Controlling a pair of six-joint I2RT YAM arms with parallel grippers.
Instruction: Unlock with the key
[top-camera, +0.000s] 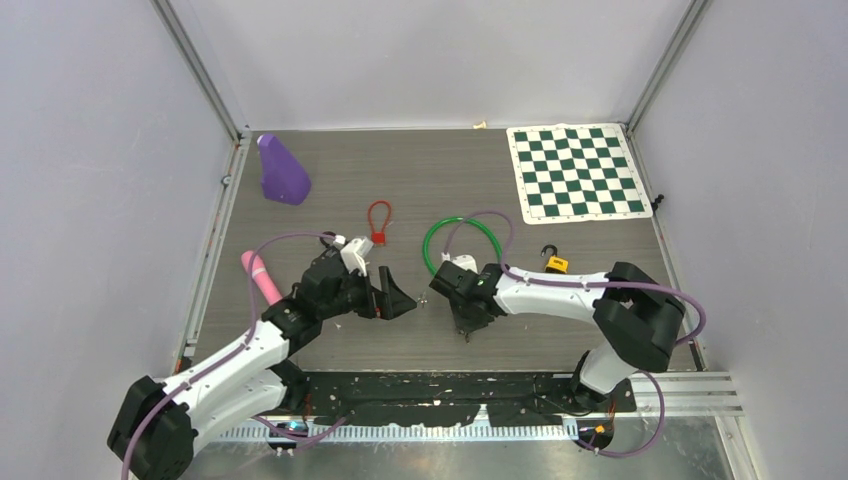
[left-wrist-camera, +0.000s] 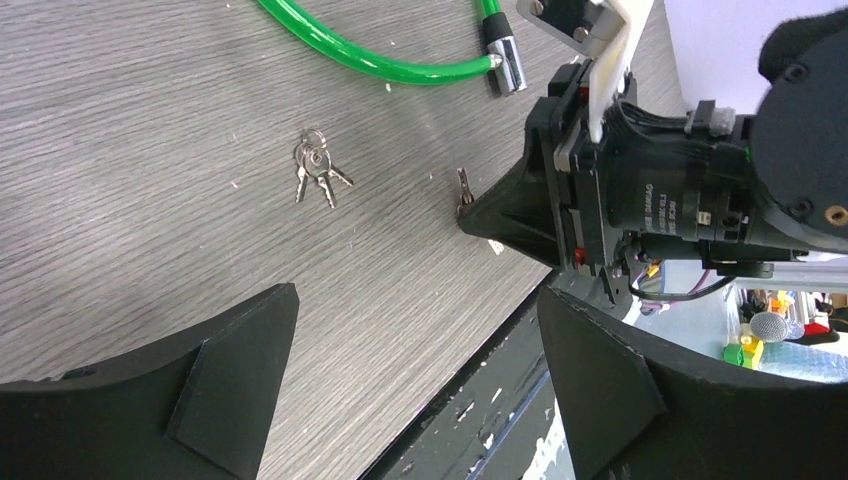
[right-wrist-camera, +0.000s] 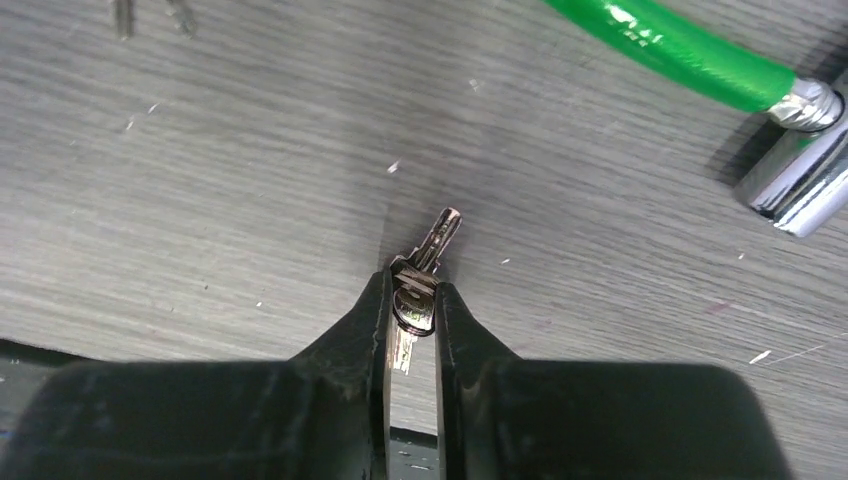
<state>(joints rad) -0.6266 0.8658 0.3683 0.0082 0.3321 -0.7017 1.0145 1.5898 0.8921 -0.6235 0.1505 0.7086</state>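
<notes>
a grey wood-grain table seen from above, with two white and black robot arms reaching in from the near edge. the right gripper is clamped on a small silver key. its two black fingers pinch the key's head, and the blade sticks out past the fingertips toward the table top. whether the blade tip touches the wood cannot be told. the key is held near the middle of the table, close to the front edge, just in front of a green cable lock that lies in a loop on the surface. the cable's shiny metal lock barrel lies near the key, off to one side and not touching it.

the left gripper is released, its black jaws spread wide with nothing between them. it hovers just left of the right gripper, facing it. a small bunch of keys on a ring lies flat on the table between the left gripper and the green cable.

farther back lie a red cable lock and, to the right, a small yellow padlock with a black shackle. a pink cylinder lies beside the left arm. a purple cone-like shape stands at the back left, and a green and white checkered board lies at the back right.
</notes>
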